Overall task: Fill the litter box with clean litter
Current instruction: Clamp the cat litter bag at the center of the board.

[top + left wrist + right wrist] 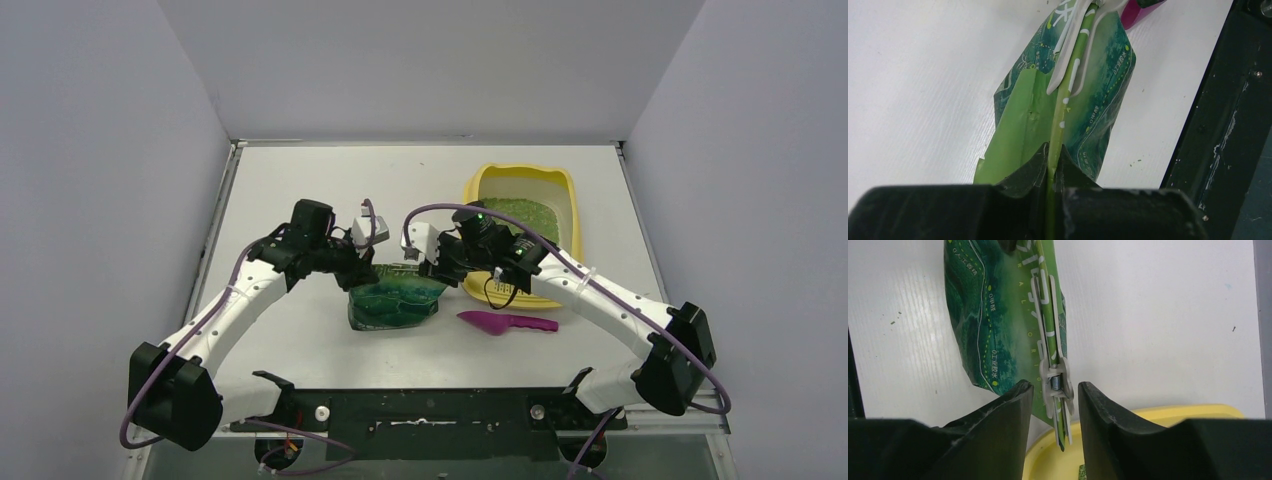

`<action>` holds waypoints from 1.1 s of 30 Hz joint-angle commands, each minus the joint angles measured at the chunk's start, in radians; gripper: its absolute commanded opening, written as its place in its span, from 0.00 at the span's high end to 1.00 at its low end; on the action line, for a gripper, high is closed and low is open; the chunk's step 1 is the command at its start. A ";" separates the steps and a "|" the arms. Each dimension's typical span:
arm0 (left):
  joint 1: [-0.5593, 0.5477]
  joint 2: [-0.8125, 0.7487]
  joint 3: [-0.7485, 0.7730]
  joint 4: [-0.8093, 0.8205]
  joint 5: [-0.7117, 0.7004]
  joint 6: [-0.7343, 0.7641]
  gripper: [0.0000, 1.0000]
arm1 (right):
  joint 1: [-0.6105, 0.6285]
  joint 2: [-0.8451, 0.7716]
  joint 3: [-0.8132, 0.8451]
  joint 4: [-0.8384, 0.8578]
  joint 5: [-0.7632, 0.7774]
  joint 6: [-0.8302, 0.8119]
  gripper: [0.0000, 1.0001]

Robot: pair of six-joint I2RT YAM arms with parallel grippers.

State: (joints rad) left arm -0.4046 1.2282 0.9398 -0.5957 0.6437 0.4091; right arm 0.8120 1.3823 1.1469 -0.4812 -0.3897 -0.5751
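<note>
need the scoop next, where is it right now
In the top view the pink scoop lies on the table right of the green bag, just off the near edge of the yellow litter box.

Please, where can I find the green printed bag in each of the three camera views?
Top external: green bag stands mid-table between both grippers, left of the litter box.
Left wrist: bag fills the middle; the left gripper pinches its top edge.
Right wrist: bag runs from upper left down to the open right gripper.
Shared landmark: the white clip on its top edge, clear in both wrist views, not discernible from above.
</note>
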 commanded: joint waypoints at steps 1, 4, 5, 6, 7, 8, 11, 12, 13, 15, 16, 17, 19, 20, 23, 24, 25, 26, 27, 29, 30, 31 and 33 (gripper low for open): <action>0.001 -0.018 0.039 0.003 0.064 0.017 1.00 | -0.005 -0.028 0.008 0.010 -0.014 0.002 0.59; 0.001 -0.017 0.042 0.001 0.072 0.019 1.00 | -0.005 -0.021 0.019 -0.012 -0.017 -0.018 0.57; 0.000 -0.016 0.044 0.001 0.074 0.019 1.00 | -0.005 -0.022 0.019 -0.013 -0.017 -0.020 0.57; 0.000 -0.015 0.046 -0.001 0.074 0.019 1.00 | -0.004 -0.020 0.020 -0.013 -0.017 -0.025 0.57; 0.001 -0.015 0.046 -0.002 0.076 0.019 1.00 | -0.005 -0.021 0.019 -0.011 -0.017 -0.030 0.58; 0.000 -0.016 0.047 -0.003 0.079 0.018 1.00 | -0.005 -0.020 0.019 -0.010 -0.016 -0.033 0.59; 0.001 -0.019 0.047 -0.001 0.093 0.019 1.00 | -0.005 -0.018 0.015 0.004 -0.002 -0.036 0.63; 0.001 -0.020 0.047 -0.001 0.099 0.018 1.00 | -0.005 -0.015 0.012 0.010 0.001 -0.036 0.65; 0.001 -0.022 0.045 0.001 0.102 0.017 1.00 | -0.004 -0.013 0.012 0.013 -0.001 -0.037 0.72; 0.001 -0.022 0.043 0.003 0.106 0.017 1.00 | -0.005 -0.007 0.011 0.019 -0.011 -0.038 0.88; 0.001 -0.022 0.045 0.004 0.108 0.017 1.00 | -0.005 -0.005 0.009 0.021 -0.015 -0.039 0.92; 0.001 -0.024 0.045 0.004 0.111 0.016 1.00 | -0.005 -0.003 0.005 0.026 -0.020 -0.040 0.93; 0.001 -0.025 0.045 0.005 0.115 0.016 1.00 | -0.006 0.000 -0.005 0.041 -0.015 -0.039 0.93; 0.002 -0.026 0.045 0.005 0.119 0.016 1.00 | -0.007 0.002 -0.012 0.048 -0.015 -0.041 0.93; 0.002 -0.028 0.042 0.010 0.126 0.016 1.00 | -0.014 0.006 -0.025 0.057 -0.022 -0.039 0.92; 0.002 -0.029 0.041 0.010 0.128 0.017 1.00 | -0.013 0.008 -0.027 0.059 -0.024 -0.039 0.91; 0.002 -0.031 0.040 0.010 0.128 0.017 1.00 | -0.014 0.009 -0.026 0.058 -0.024 -0.039 0.90; 0.002 -0.033 0.040 0.010 0.128 0.017 1.00 | -0.013 0.010 -0.026 0.056 -0.024 -0.039 0.88; 0.002 -0.035 0.039 0.010 0.128 0.017 1.00 | -0.014 0.009 -0.026 0.054 -0.021 -0.039 0.86; 0.002 -0.038 0.036 0.013 0.129 0.017 1.00 | -0.013 0.007 -0.026 0.053 -0.009 -0.035 0.80; 0.001 -0.040 0.035 0.012 0.130 0.017 1.00 | -0.013 0.003 -0.026 0.053 -0.003 -0.031 0.76; 0.002 -0.041 0.034 0.013 0.129 0.017 1.00 | -0.014 -0.002 -0.026 0.053 0.000 -0.025 0.72; 0.002 -0.043 0.032 0.014 0.128 0.017 1.00 | -0.014 -0.014 -0.029 0.059 0.005 -0.015 0.66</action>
State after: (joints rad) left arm -0.4023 1.2266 0.9398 -0.6010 0.6666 0.4236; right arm 0.8043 1.3838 1.1271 -0.4725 -0.3927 -0.6075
